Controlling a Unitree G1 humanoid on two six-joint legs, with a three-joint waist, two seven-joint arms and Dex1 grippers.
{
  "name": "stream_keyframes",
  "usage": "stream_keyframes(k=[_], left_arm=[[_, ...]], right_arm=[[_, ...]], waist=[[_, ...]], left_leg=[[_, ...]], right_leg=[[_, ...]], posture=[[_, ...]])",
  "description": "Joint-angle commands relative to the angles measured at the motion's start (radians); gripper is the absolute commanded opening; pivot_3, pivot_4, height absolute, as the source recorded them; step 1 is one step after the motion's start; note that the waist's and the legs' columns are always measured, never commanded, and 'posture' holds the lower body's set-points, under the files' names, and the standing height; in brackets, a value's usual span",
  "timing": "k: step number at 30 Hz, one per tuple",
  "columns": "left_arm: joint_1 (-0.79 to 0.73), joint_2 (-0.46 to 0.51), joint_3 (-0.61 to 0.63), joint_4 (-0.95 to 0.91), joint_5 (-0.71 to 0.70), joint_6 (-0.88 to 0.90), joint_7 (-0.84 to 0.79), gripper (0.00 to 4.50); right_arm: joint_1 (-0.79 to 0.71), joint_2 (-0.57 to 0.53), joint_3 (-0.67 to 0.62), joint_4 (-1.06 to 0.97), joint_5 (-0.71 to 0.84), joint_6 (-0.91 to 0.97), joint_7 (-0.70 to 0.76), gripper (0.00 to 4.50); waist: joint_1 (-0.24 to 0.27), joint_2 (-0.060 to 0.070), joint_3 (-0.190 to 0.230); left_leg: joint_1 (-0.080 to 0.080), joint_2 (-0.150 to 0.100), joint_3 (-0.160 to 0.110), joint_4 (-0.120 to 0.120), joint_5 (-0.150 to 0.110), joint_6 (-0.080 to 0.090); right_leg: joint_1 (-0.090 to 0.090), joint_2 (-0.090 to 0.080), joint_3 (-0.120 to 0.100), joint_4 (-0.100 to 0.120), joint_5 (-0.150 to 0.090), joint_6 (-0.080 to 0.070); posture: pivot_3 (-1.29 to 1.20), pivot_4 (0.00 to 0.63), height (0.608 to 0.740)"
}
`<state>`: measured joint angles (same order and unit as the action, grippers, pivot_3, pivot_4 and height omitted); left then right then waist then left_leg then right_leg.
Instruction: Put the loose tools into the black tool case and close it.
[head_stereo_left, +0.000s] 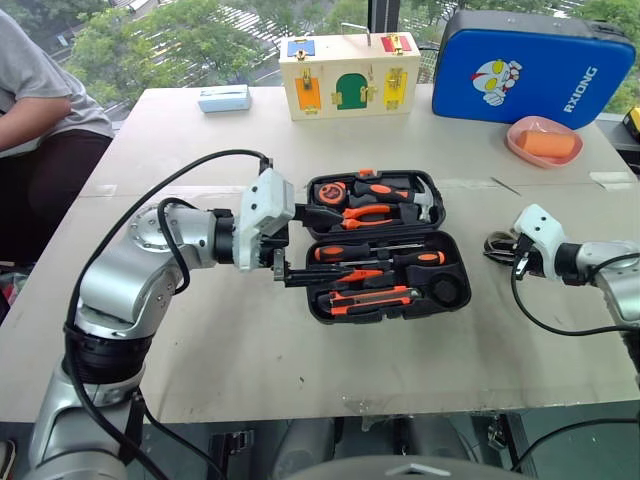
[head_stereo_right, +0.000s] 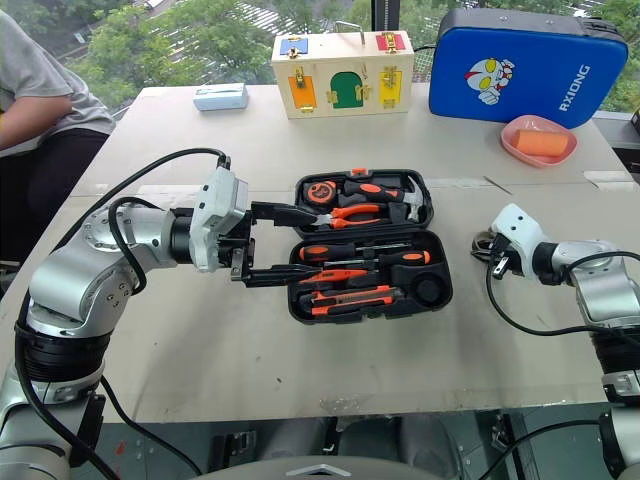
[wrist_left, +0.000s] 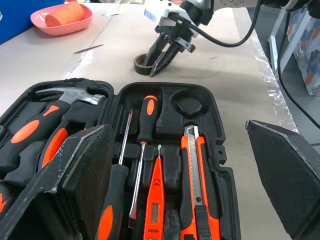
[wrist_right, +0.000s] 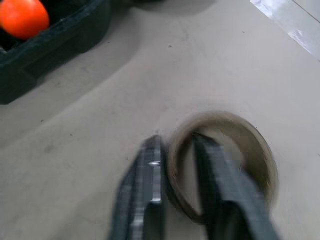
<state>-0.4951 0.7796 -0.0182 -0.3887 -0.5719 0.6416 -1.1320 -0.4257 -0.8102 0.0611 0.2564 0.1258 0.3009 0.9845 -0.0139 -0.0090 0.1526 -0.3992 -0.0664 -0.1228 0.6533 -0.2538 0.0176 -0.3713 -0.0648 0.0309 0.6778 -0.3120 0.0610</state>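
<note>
Right wrist view shows the right gripper (wrist_right: 175, 195) pinched shut on the tape roll's (wrist_right: 260, 155) wall, one finger inside the ring. The roll lies flat on the tabletop, just right of the black tool case (head_stereo_left: 385, 245), whose round recess (wrist_left: 187, 105) is empty. The left gripper (head_stereo_left: 295, 245) gapes wide over the case, holding nothing.

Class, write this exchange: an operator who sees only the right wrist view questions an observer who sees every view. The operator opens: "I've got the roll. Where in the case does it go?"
Observer: The roll goes in a round recess, which is empty, at the right end of the near half of the case.
Operator: Is the case open enough for my right tool to reach in?
Observer: Yes, both halves lie open on the table.
Operator: Where is the left tool?
Observer: The left tool is open, with its fingers over the left end of the case.
</note>
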Motion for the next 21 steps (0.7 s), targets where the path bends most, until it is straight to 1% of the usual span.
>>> stream_keyframes(k=[1,5,9,13,17,19,21], left_arm=[[0.009,0.011,0.006,-0.027,-0.007,-0.033,-0.014,4.50],[0.024,0.009,-0.007,-0.028,-0.006,-0.045,-0.028,4.50],[0.052,0.014,-0.038,-0.045,-0.003,-0.057,-0.057,4.50],[0.068,0.017,-0.063,-0.037,0.016,-0.091,-0.074,4.50],[0.079,0.019,-0.067,-0.026,0.026,-0.113,-0.087,4.50],[0.092,0.025,-0.067,-0.025,0.030,-0.126,-0.096,4.50],[0.108,0.031,-0.069,-0.029,0.038,-0.142,-0.106,4.50]], right_arm=[[-0.012,-0.010,-0.024,-0.016,0.013,0.005,0.017,0.07],[0.000,-0.047,-0.060,-0.111,0.075,0.042,0.082,0.07],[0.071,-0.120,-0.100,-0.383,0.261,0.174,0.236,0.07],[0.143,-0.164,-0.090,-0.574,0.351,0.217,0.305,0.07],[0.152,-0.152,-0.053,-0.658,0.355,0.225,0.290,0.07],[0.141,-0.135,-0.020,-0.671,0.333,0.217,0.270,0.07],[0.121,-0.108,0.036,-0.655,0.279,0.193,0.237,0.07]], waist=[[0.000,0.000,0.000],[0.000,0.000,0.000],[0.001,0.002,0.001],[0.001,0.002,0.001],[0.001,0.002,0.001],[0.001,0.001,0.001],[0.000,0.001,0.001]], left_leg=[[0.000,0.000,0.000,0.000,0.000,0.000],[0.000,0.000,0.000,0.000,0.000,0.000],[-0.002,0.000,0.000,-0.001,0.000,0.000],[-0.002,0.001,0.000,-0.001,0.000,0.000],[-0.002,0.000,0.000,0.000,0.000,0.001],[-0.002,0.000,0.000,0.000,0.000,0.000],[-0.002,0.000,0.000,0.000,0.000,0.000]], right_leg=[[0.000,0.000,0.000,0.000,0.000,0.000],[-0.001,0.000,0.000,0.000,0.000,0.000],[-0.003,0.000,0.001,0.000,0.000,0.000],[-0.002,0.000,0.000,0.000,0.000,0.000],[-0.002,0.000,0.001,0.000,0.000,0.000],[-0.002,0.000,0.001,0.000,0.000,0.000],[-0.002,0.000,0.001,0.000,0.000,0.000]], posture=[[0.00,0.150,0.735],[0.00,0.150,0.735],[0.00,0.150,0.735],[0.00,0.150,0.735],[0.00,0.150,0.735],[0.00,0.150,0.735],[0.00,0.150,0.735]])
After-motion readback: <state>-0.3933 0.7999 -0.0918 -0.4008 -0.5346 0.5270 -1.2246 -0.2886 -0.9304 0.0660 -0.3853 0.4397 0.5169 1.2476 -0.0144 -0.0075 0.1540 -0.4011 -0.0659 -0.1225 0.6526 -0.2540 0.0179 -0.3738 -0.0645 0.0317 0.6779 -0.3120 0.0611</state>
